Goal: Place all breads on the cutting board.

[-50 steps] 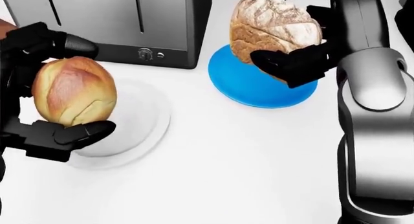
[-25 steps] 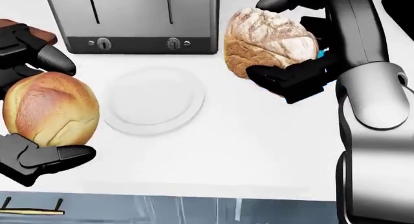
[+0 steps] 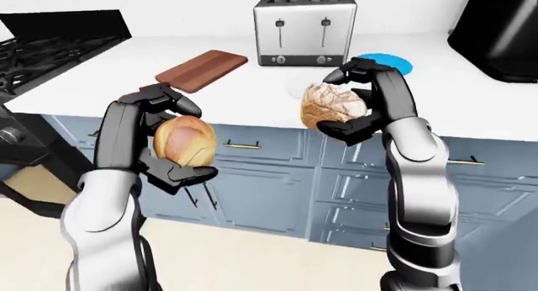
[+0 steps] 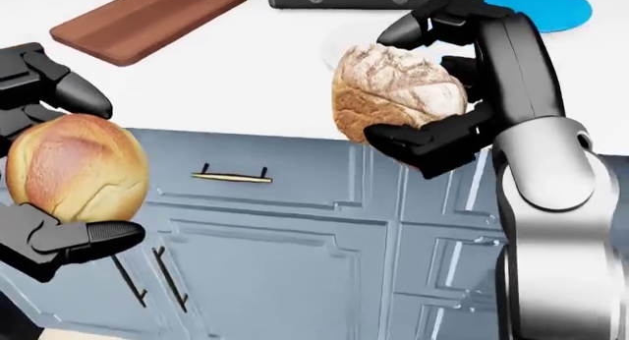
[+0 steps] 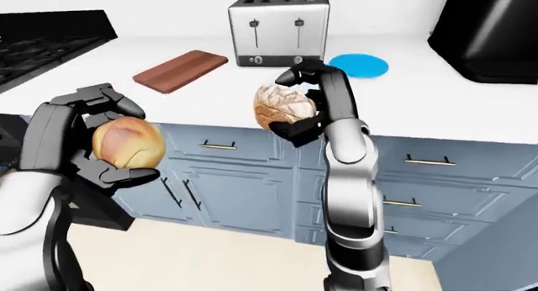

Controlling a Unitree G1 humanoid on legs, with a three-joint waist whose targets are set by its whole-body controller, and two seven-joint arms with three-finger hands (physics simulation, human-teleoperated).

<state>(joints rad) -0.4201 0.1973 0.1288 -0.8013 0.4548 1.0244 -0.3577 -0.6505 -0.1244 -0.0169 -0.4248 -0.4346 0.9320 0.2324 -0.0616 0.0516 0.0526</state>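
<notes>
While both loaves are already off the counter, each sits in a full wrap: the left hand (image 3: 156, 139) closes its three fingers round a smooth golden round bun (image 3: 184, 141), and the right hand (image 3: 363, 102) clamps a rough, floury crusty loaf (image 3: 333, 106). Both look light and firm-crusted, likely to dent rather than slip, so holding them across the widest middle, as now, seems sound; the smoother bun is probably the likelier of the two to roll once released. The wooden cutting board (image 5: 180, 70) lies bare on the white counter (image 3: 101, 70), in front and left of the toaster (image 5: 280, 28), well apart from both hands, which hang out over the blue cabinet fronts (image 3: 260, 177). Open counter surrounds the board; the stove (image 3: 50, 45) at the left edge, the toaster, the blue plate (image 5: 359, 65) and what may be a pale plate beside it are the limits.
</notes>
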